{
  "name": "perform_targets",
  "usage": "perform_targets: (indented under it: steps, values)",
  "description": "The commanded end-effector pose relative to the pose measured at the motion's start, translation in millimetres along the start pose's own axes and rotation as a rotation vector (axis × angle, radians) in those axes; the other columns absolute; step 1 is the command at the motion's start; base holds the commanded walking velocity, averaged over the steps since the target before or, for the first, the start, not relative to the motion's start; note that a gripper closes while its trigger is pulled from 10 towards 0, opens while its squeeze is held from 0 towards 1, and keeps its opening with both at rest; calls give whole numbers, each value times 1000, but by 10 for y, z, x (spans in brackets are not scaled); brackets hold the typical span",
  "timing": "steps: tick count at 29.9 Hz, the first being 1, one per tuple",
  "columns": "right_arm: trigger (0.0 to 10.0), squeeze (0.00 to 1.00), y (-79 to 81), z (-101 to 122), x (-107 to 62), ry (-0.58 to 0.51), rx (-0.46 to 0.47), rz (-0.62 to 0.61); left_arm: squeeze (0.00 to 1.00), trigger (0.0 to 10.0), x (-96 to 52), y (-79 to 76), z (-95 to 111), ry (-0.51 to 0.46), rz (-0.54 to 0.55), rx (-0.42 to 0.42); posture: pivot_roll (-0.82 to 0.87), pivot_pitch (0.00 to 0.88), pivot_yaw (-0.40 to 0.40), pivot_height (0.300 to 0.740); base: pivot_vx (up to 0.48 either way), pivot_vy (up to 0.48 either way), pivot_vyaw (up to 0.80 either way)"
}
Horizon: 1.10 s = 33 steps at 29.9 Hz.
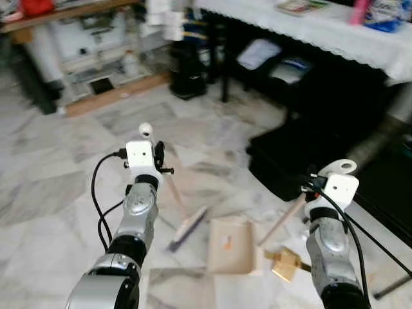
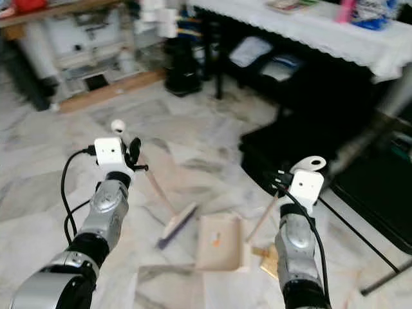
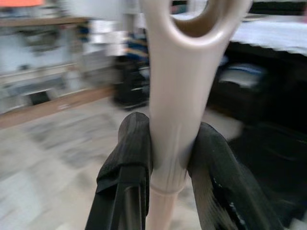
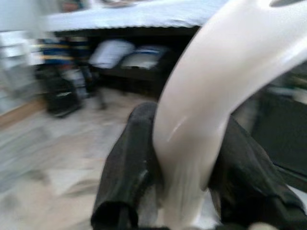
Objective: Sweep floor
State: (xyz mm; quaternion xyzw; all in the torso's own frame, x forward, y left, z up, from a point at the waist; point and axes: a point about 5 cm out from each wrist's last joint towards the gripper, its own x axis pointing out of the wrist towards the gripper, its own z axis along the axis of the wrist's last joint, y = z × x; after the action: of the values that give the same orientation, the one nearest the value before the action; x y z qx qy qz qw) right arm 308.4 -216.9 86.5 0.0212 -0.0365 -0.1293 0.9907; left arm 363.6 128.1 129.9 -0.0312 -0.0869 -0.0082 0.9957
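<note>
My left gripper (image 3: 175, 143) is shut on the beige broom handle (image 3: 180, 96) just below its loop end (image 1: 145, 129). The handle slants down to the broom head (image 1: 188, 228), which rests on the marble floor. My right gripper (image 4: 187, 143) is shut on the white dustpan handle (image 4: 216, 86), whose looped top (image 1: 341, 167) sticks up above the wrist. The beige dustpan (image 1: 230, 244) lies flat on the floor between my arms, with a small orange speck in it. A crumpled gold scrap (image 1: 283, 264) lies just right of the pan.
A table with a white lace cloth (image 1: 335, 32) stands at the back right, with bags and dark cases beneath it. A black box (image 1: 290, 154) sits on the floor ahead right. A wooden shelf unit (image 1: 96, 58) is at the back left. A black stand leg (image 1: 393, 286) crosses the floor at the right.
</note>
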Motion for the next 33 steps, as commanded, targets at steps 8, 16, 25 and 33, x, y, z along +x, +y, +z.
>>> perform_targets:
  steps: [8,16,25,33]
  values:
    - [10000,0,51,119,46,-54,-4,15,0,10000,56,44,120,-50,9,-2,-127,31,70,740,0,0,-767]
    - [10000,0,43,128,46,-58,-5,12,0,10000,59,39,130,-54,12,-6,-129,35,71,740,0,0,-763]
    - [10000,0,32,150,38,-81,-13,10,0,10000,63,40,134,-53,15,-13,-130,35,73,740,0,0,-424]
    - [10000,0,65,159,38,-89,-12,27,0,10000,67,45,131,-47,19,-23,-130,34,72,740,0,0,0]
